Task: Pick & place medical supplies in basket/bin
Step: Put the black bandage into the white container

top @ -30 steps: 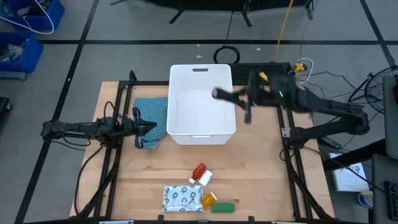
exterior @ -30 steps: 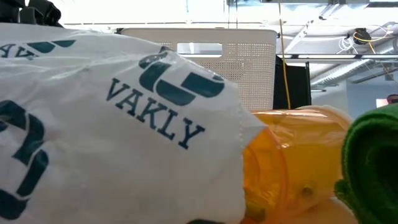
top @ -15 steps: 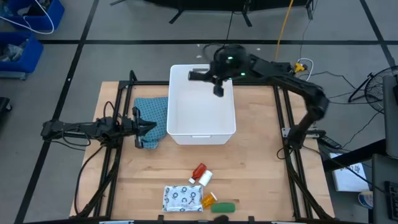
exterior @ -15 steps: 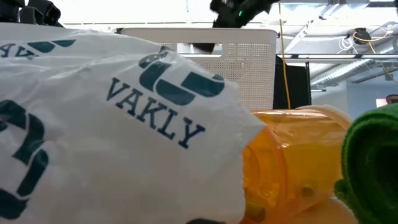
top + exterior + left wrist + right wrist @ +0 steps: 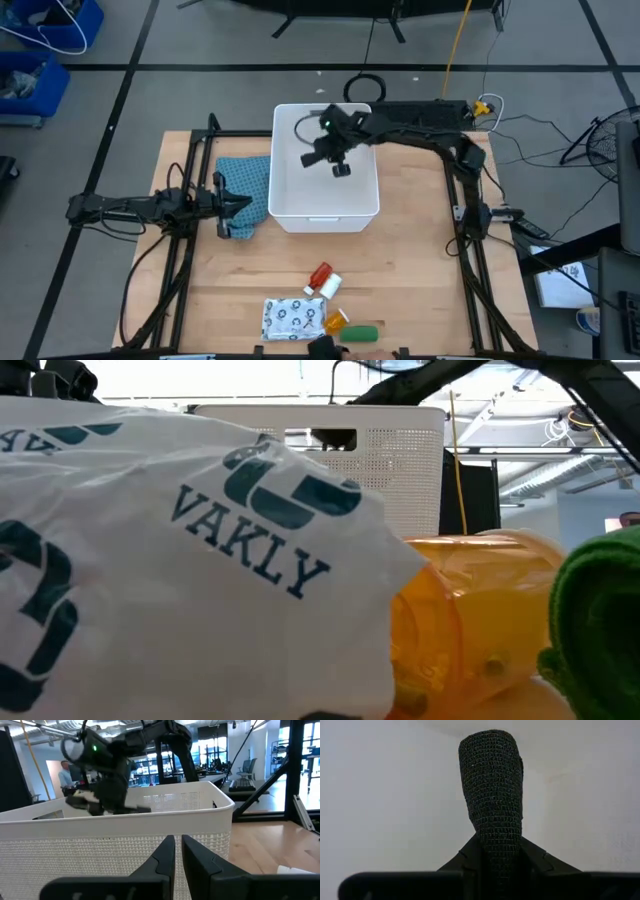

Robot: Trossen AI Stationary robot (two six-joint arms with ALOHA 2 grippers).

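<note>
From above, the right gripper (image 5: 337,163) hangs over the inside of the white tub (image 5: 290,205), its fingers clamped on the black oblong (image 5: 341,169); the left gripper (image 5: 240,207) waits beside the teal cloth (image 5: 243,180), fingers together. Near the counter's (image 5: 420,270) front edge lie the dotted white packet (image 5: 292,319), red tube (image 5: 319,274), white bottle (image 5: 329,287), orange vial (image 5: 336,322) and green oblong (image 5: 361,333). The low view reads "VAKLY" in teal on the packet. The right wrist view shows the black oblong's textured wrap between the fingers.
</note>
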